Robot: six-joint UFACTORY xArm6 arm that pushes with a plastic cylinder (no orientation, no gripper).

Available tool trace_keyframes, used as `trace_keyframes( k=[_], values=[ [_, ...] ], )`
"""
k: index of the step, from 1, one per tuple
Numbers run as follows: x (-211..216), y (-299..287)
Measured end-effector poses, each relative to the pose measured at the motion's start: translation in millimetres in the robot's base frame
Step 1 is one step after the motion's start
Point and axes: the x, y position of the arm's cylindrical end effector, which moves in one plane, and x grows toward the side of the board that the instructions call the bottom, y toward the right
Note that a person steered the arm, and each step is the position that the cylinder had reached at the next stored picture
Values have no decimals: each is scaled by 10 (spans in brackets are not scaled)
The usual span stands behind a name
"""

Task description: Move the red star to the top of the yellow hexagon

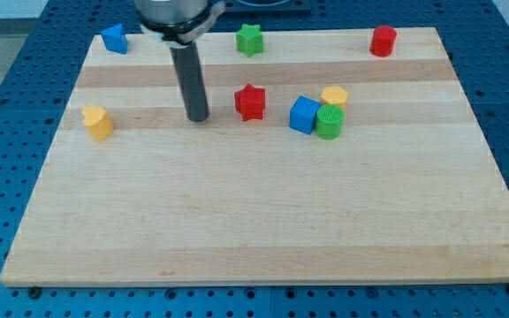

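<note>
The red star (250,102) lies on the wooden board (254,212), a little above the middle. The yellow hexagon (334,95) lies to the star's right, touching a blue cube (304,115) and a green cylinder (330,122) just below it. My tip (199,117) rests on the board to the left of the red star, a short gap away, not touching it. The dark rod rises from the tip toward the view's top.
A yellow heart-shaped block (97,122) lies at the left. A blue block (113,39) sits at the top left, a green star (250,39) at the top middle, a red cylinder (383,41) at the top right.
</note>
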Motion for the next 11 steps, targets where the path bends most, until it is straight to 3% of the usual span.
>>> trace_keyframes(
  k=[3, 5, 9, 11],
  values=[
    [-36, 845],
    [-394, 1338],
    [-1015, 1408],
    [-949, 1746]
  ],
)
